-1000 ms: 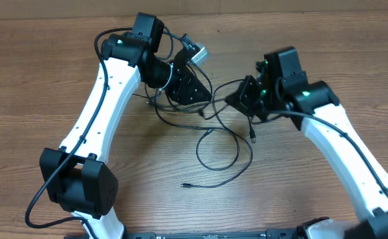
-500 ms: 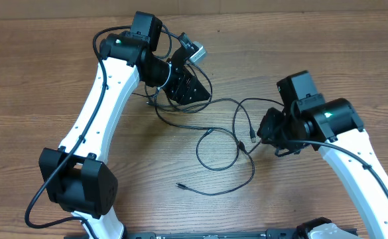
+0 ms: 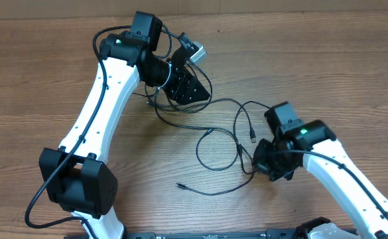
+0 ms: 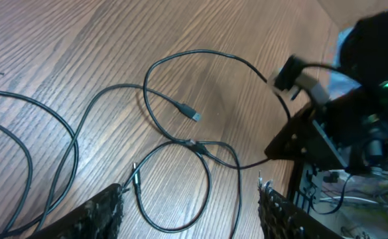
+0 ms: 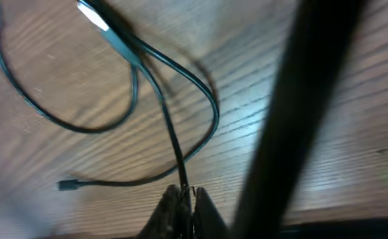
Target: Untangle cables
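Thin black cables lie in loose overlapping loops on the wooden table between the two arms. One plug end lies free toward the front, another plug near the right arm. My right gripper is low over the table, and its fingers are shut on one cable strand that runs away from them. My left gripper stands open at the back over the cables' far bends. In its wrist view a cable loop lies on the table between the spread fingers, which touch nothing.
A thick blurred dark wire crosses the right wrist view. The right arm fills the right side of the left wrist view. The table's back edge runs along the top of the overhead view.
My right gripper has moved toward the front of the table with the cable strand in it, dragging the loops forward. The left arm has stayed in place and its jaws have widened slightly.
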### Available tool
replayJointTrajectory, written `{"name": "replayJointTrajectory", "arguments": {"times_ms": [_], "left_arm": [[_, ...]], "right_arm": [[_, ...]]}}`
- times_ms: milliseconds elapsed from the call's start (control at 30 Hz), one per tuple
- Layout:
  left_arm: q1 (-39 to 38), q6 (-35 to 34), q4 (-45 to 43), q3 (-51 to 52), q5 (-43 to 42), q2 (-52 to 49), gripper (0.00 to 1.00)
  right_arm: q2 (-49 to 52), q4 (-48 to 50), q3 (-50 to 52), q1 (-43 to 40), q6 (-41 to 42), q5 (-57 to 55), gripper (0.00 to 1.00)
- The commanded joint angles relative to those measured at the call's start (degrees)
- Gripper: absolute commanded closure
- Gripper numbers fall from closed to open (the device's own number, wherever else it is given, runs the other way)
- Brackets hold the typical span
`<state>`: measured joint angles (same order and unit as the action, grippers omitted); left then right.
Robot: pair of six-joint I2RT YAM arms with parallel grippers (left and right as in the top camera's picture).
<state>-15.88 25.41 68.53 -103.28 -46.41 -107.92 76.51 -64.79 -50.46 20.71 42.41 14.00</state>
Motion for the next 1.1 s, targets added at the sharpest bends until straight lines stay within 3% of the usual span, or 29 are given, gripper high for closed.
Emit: {"name": "replayJointTrajectory", "arguments": {"times_ms": [0, 267, 400, 533, 667, 1067], "left_arm": [[0.11, 0.07, -0.17, -1.01, 0.81, -0.42, 0.34], [0.11, 0.07, -1.33, -1.01, 0.81, -0.42, 0.32], [0.11, 0.07, -1.33, -1.01, 0.83, -0.42, 0.32], [0.11, 0.07, -1.29, -1.01, 1.46, -0.42, 0.32], [0.11, 0.07, -1.31, -1.01, 2.1, -0.42, 0.32], [0.11, 0.07, -1.51, -1.01, 2.1, -0.42, 0.3]], "right_arm": [[0.0, 2.95, 4.5, 0.24, 1.68, 2.64, 0.94], [0.07, 10.8, 7.65, 1.73, -1.18, 2.82, 0.9], [0.11, 13.7, 7.72, 5.31, -3.48, 1.81, 0.73], [0.11, 14.19, 7.74, 6.45, -0.02, -4.22, 0.64], [0.11, 13.97, 7.76, 6.45, -0.02, -8.87, 0.47], [4.74, 19.1, 7.76, 6.45, 3.04, -11.45, 0.37]]}}
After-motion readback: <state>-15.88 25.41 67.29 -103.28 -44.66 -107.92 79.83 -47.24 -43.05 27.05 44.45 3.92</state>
